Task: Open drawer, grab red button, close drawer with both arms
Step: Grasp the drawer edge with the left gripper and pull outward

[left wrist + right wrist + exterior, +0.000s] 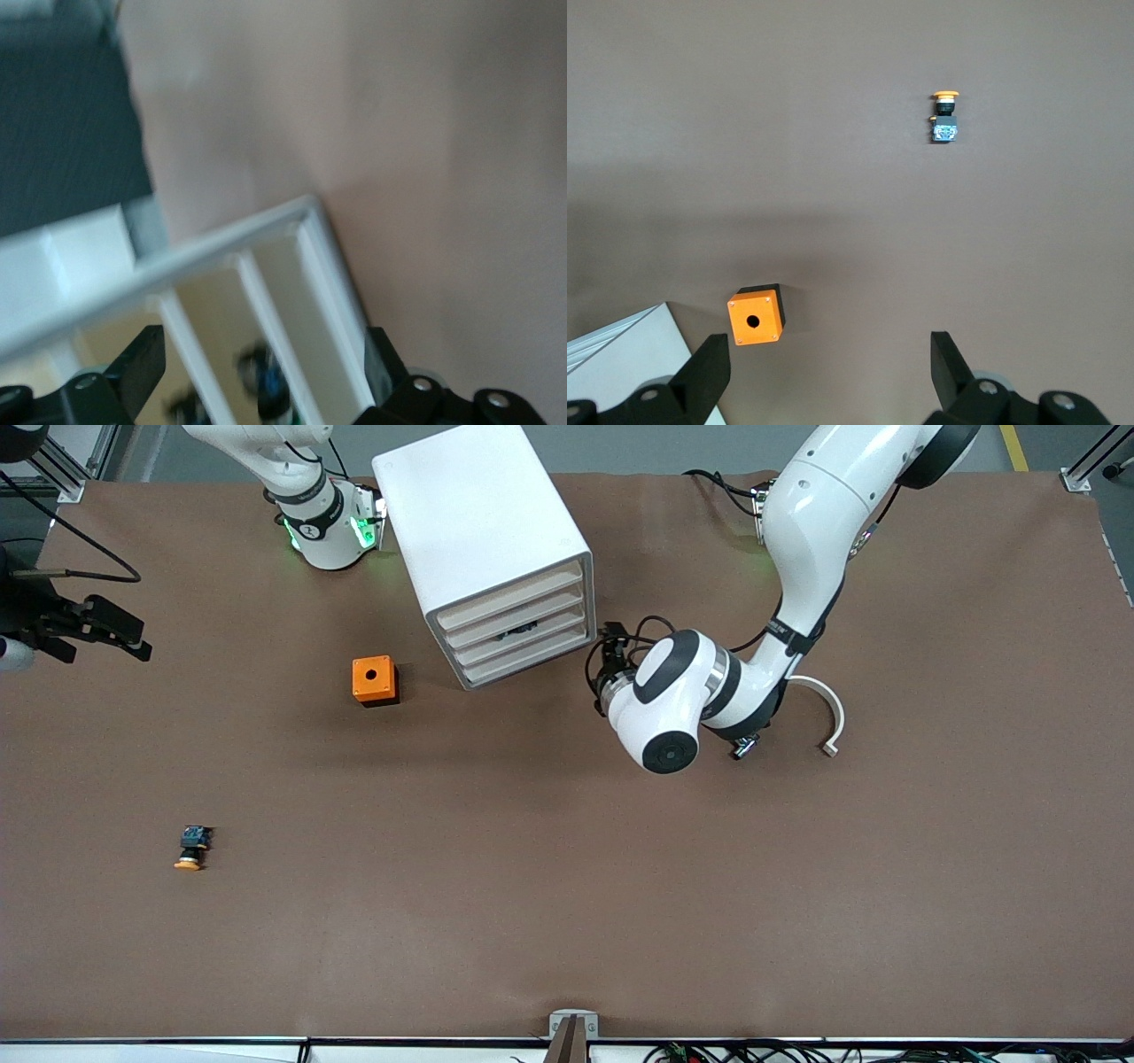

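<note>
The white drawer cabinet [483, 531] stands at the robots' side of the table, its several drawers [518, 631] all shut. A dark black-and-blue thing [268, 382] shows blurred inside one drawer; I see no red cap, so the button is hidden. My left gripper [609, 662] is open and empty, right in front of the drawer fronts [266, 292], its fingers [146, 361] apart and touching nothing. My right gripper [133, 642] hangs high over the right arm's end of the table, open and empty, as the right wrist view [831, 372] shows.
An orange box with a round hole [373, 680] sits beside the cabinet, toward the right arm's end [755, 317]. A button with an orange-yellow cap [192, 848] lies nearer the front camera [945, 119]. A white curved piece [831, 716] lies by the left arm.
</note>
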`<state>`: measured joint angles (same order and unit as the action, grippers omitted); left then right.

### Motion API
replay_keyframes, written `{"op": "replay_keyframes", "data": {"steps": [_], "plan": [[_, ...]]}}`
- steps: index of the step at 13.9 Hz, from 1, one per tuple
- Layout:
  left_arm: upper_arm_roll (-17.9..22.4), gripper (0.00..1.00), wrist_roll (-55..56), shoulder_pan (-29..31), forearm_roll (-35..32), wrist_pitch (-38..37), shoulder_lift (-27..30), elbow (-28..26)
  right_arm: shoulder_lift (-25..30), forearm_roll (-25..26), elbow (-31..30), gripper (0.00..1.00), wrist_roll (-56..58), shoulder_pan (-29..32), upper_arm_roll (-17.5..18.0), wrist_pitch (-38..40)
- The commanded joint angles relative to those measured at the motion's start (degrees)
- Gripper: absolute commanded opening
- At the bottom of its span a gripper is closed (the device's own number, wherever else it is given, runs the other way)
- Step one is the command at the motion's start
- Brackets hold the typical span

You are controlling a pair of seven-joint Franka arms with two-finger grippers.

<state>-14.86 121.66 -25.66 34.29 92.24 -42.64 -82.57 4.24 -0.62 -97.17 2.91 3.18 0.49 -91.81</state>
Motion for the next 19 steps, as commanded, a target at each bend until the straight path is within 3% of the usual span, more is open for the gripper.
{"op": "replay_keyframes", "data": {"steps": [1,5,8,12,13,17,19], "plan": [[0.27,0.62,6.29,-1.49,6.39,0.75,-2.53,1.63,-7.01,1.23,2.86,1.0,0.61,0.86,0.56,-0.38],[0.36,0.54,13.68,-2.46,12.28,1.72,-4.47,1.63,-13.72,1.41,6.11,1.0,0.96,2.96,0.47,-2.39],[0.36,0.54,15.35,-3.43,14.92,1.72,-5.08,1.63,-13.64,1.67,5.94,1.0,-0.09,3.15,0.47,-2.5],[0.36,0.53,17.9,-5.62,15.98,1.72,-5.52,1.54,-13.38,1.5,5.86,1.0,-10.53,1.31,0.91,-1.97],[0.36,0.37,18.51,-6.5,15.98,1.72,-5.7,1.54,-13.29,1.5,5.86,1.0,-13.69,0.43,0.91,-1.18],[0.45,0.0,18.52,-7.48,15.72,1.72,-6.31,1.54,-12.68,0.97,5.77,1.0,-29.76,-3.61,0.91,0.14],[0.88,0.0,18.0,-6.6,15.63,1.72,-6.32,1.71,-12.68,0.97,5.68,1.0,-34.62,-6.07,0.91,0.32]]}}
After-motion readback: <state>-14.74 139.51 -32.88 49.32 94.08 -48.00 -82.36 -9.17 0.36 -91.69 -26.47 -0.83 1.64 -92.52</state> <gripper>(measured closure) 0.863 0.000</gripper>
